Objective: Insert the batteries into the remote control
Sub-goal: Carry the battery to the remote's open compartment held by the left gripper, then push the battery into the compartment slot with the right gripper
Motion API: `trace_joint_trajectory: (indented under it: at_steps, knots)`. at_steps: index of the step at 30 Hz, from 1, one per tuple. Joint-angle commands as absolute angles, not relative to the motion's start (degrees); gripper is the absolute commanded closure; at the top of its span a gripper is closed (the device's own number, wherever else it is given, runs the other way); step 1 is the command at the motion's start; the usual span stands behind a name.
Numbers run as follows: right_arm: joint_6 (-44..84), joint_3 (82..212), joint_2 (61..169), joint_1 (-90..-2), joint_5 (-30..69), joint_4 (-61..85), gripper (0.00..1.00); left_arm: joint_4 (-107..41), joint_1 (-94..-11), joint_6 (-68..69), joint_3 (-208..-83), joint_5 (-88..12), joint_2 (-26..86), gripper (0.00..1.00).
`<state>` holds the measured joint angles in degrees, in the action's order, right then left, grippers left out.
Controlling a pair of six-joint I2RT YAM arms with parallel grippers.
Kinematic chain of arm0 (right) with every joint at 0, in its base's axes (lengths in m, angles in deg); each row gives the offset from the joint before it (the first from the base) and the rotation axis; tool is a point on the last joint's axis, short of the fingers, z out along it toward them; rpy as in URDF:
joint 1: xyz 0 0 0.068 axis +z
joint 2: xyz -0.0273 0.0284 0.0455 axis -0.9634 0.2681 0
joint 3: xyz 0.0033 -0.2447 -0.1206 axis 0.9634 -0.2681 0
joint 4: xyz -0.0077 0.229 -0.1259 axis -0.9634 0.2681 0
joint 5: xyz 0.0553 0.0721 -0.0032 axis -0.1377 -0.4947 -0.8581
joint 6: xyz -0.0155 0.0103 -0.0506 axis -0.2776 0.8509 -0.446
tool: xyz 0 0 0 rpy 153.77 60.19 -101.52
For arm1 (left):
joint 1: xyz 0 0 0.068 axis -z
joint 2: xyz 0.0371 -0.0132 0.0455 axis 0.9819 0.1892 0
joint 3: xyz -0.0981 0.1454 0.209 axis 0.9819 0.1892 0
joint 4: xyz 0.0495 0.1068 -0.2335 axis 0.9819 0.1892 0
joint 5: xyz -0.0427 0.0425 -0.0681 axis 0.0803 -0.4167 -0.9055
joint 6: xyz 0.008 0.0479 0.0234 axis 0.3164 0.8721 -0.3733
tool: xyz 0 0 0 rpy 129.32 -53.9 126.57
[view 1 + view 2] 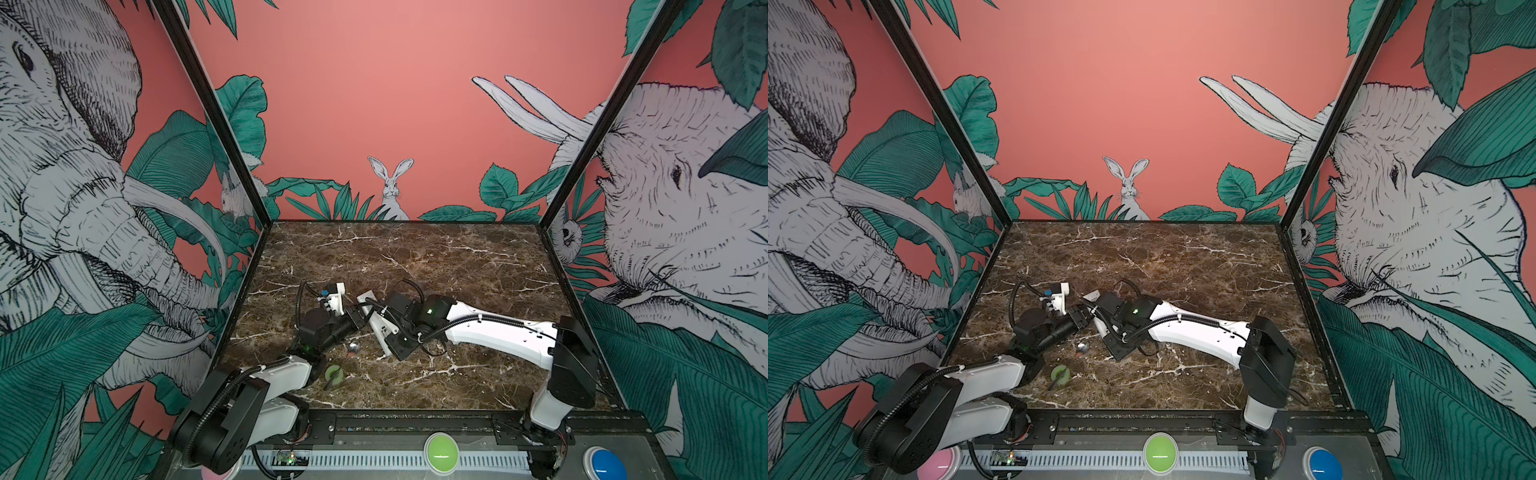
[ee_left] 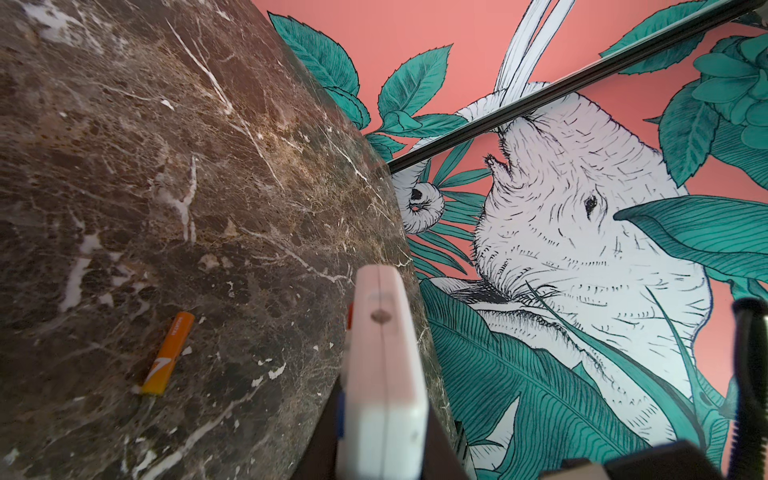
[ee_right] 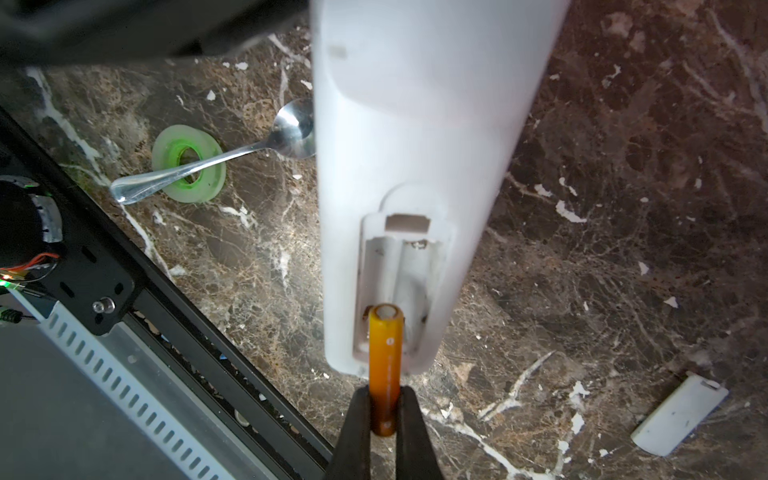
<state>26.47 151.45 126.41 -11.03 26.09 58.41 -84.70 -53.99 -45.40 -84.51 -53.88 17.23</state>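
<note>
Right wrist view: your right jaws pinch one battery (image 3: 386,365), its tip at the open bay of the remote control (image 3: 415,124); the remote's far end is cut off. Left jaws clamp it, blurred edge-on. The second battery (image 2: 168,353) lies on the surface (image 2: 124,166). In both top views the left arm (image 1: 282,370) and right arm (image 1: 498,332) sit low, wrists meeting, and the batteries are hidden.

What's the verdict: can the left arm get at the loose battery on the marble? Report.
Probably not yet: the left arm has its jaws shut on the remote. The loose battery itself lies unobstructed on the marble.
</note>
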Motion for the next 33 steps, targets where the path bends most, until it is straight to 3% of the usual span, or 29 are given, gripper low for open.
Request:
trace_joint_trajectory:
  at_steps: [1, 33]
  knots:
    - [27.9, 153.0, 127.1, -11.8, 26.4, 58.5, 1.00, -88.1, -53.8, -46.6, -84.9, -53.3, 16.5, 1.00]
    - [31.8, 151.8, 128.9, -14.1, 27.7, 55.1, 0.98, -87.9, -53.8, -45.9, -84.5, -53.3, 17.0, 1.00]
